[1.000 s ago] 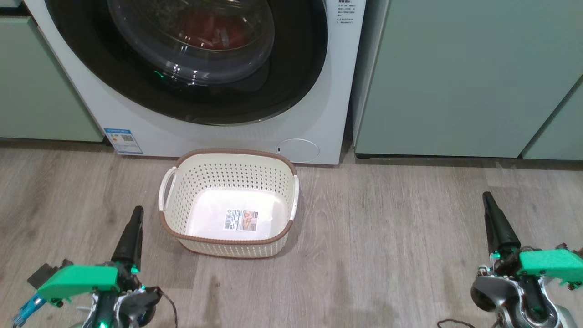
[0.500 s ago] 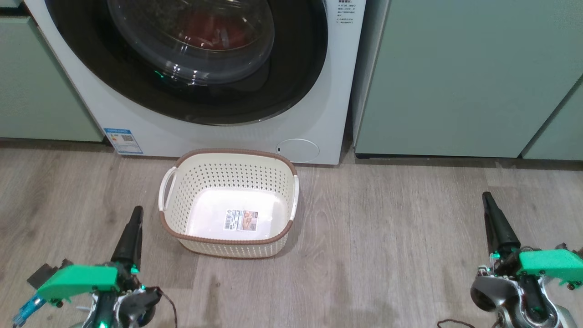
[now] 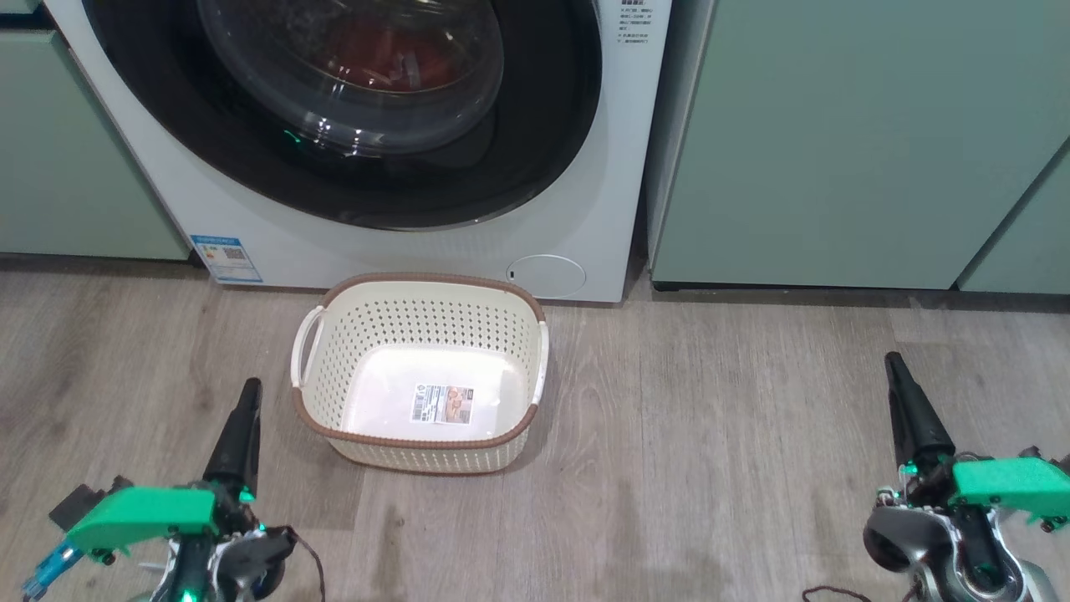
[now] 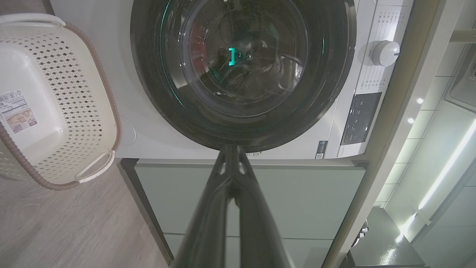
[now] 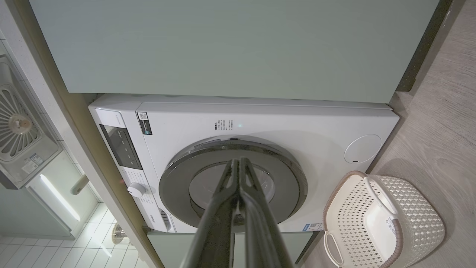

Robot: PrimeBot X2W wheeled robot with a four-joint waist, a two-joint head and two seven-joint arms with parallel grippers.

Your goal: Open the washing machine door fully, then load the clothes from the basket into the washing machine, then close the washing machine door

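Status: left gripper (image 3: 249, 393) and right gripper (image 3: 896, 368) are both pinched flat with nothing between the fingers. Both are held well above the floor (image 3: 710, 418), tips pointing forward at the appliance front.

The washing machine door (image 3: 535, 125) sits flush against the washing machine (image 3: 401, 251); I see no gap at the black rim. The clothes (image 3: 376, 54) show red through the glass bowl, so they're inside the drum. The basket (image 3: 435, 278) stands on the floor just in front of the machine, with only its label sticker (image 3: 441, 403) on the bottom.

My read: load done, door closed, task looks complete.

Geometry that matters if I need a latch check:
- The door lies ahead of both hands, at about their height.
- My left hand is nearer: higher than the basket's left handle, with the door rim straight forward from it. In the left wrist view my fingers line up on the rim's edge.
- My right hand is well apart to the right, facing the washing machine door, so it would have to cross inward.
- The basket sits between my hands and the machine base, so I'd go over it, not through.

I can't tell from here whether the latch is engaged.
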